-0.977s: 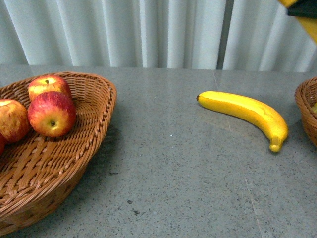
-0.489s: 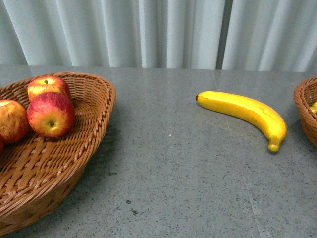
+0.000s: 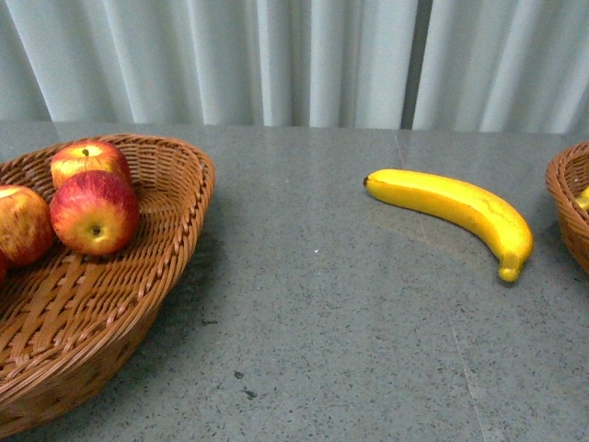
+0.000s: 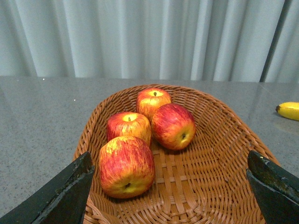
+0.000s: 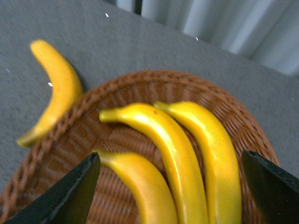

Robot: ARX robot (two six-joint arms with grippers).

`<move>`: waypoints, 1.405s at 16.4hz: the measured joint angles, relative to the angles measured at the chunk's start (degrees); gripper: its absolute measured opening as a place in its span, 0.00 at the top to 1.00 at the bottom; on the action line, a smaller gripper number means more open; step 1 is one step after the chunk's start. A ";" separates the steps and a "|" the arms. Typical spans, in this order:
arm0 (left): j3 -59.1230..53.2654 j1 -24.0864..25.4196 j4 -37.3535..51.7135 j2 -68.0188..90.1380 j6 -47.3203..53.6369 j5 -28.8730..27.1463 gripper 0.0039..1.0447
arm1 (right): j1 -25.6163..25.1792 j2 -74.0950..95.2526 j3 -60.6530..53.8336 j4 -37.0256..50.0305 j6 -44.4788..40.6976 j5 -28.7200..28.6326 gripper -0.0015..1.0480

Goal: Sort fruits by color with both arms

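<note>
A grey table [image 3: 350, 304] with a pale curtain [image 3: 276, 64] behind it.

We look across a speckled grey top, like polished stone, that runs flat to a straight far edge. A thin pale seam [image 3: 460, 354] crosses it on the right side of the front view, and a few small dark marks [image 3: 247, 394] sit near its front. Behind the table, the bluish-white curtain hangs in soft vertical folds and fills the whole back. We see one narrow dark gap [image 3: 411, 64] between two panels, right of centre. The light is even and soft, and the shadows on the tabletop are faint.
</note>
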 joint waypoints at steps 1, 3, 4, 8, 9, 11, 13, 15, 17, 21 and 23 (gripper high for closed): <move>0.00 0.00 0.00 0.00 0.00 0.00 0.06 | 3.06 -1.40 0.59 0.81 2.27 0.07 0.05; 0.00 0.00 0.00 0.02 0.00 0.00 0.06 | 11.76 -2.80 3.15 3.08 7.52 1.81 0.07; 0.00 0.00 0.00 0.00 0.00 0.00 0.06 | 16.39 -2.45 4.33 4.66 9.44 4.20 0.06; 0.00 0.00 0.00 0.00 0.00 0.00 0.06 | 37.31 20.26 20.74 4.46 13.33 16.92 0.06; 0.00 0.00 0.00 0.00 0.00 0.00 0.06 | 37.03 23.28 24.44 3.04 13.42 18.03 0.06; 0.00 0.00 0.00 0.00 0.00 0.02 0.06 | 36.46 27.52 29.22 -0.17 13.31 19.76 0.06; 0.00 0.00 0.00 0.02 0.00 0.02 0.06 | 35.67 32.70 34.60 -3.93 13.16 21.55 0.06; 0.00 0.00 0.00 0.00 0.00 0.02 0.06 | 35.21 35.78 38.16 -6.40 13.11 22.91 0.06; 0.00 0.00 0.00 0.00 0.00 0.02 0.06 | 34.91 38.18 40.61 -9.46 12.76 23.30 0.06; 0.00 0.00 0.00 0.00 0.00 0.02 0.06 | 34.60 40.02 41.03 -11.93 10.86 22.10 0.06; 0.00 0.00 0.00 0.02 0.00 0.00 0.06 | 34.45 40.57 41.03 -12.37 9.14 22.58 0.06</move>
